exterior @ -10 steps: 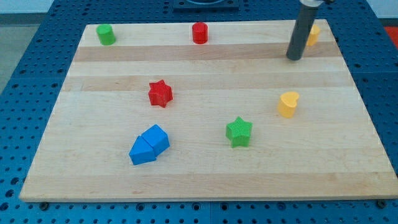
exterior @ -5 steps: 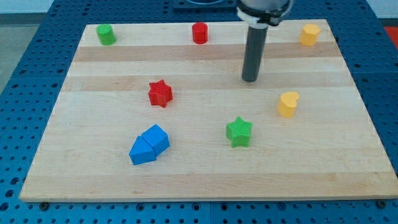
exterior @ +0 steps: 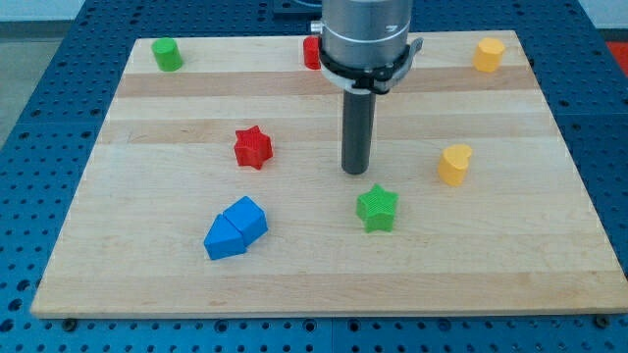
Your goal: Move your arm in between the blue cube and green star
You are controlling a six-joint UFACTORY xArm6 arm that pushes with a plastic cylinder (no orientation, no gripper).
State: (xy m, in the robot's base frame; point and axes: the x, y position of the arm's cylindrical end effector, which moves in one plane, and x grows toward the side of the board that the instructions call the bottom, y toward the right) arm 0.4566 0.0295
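The blue cube [exterior: 247, 216] sits at the lower left of the wooden board [exterior: 147, 127], touching a blue triangular block [exterior: 224, 237] on its lower left. The green star [exterior: 377, 208] lies to the right of them, near the board's middle. My tip [exterior: 354, 170] rests on the board just above and slightly left of the green star, apart from it, and well to the upper right of the blue cube.
A red star [exterior: 252, 147] lies left of my tip. A yellow heart [exterior: 454, 164] is to its right. A green cylinder [exterior: 166, 54], a partly hidden red cylinder [exterior: 311, 52] and a yellow block [exterior: 488, 54] line the top edge.
My tip has moved from the board's upper right down and to the left, ending close above the green star. No block has moved.
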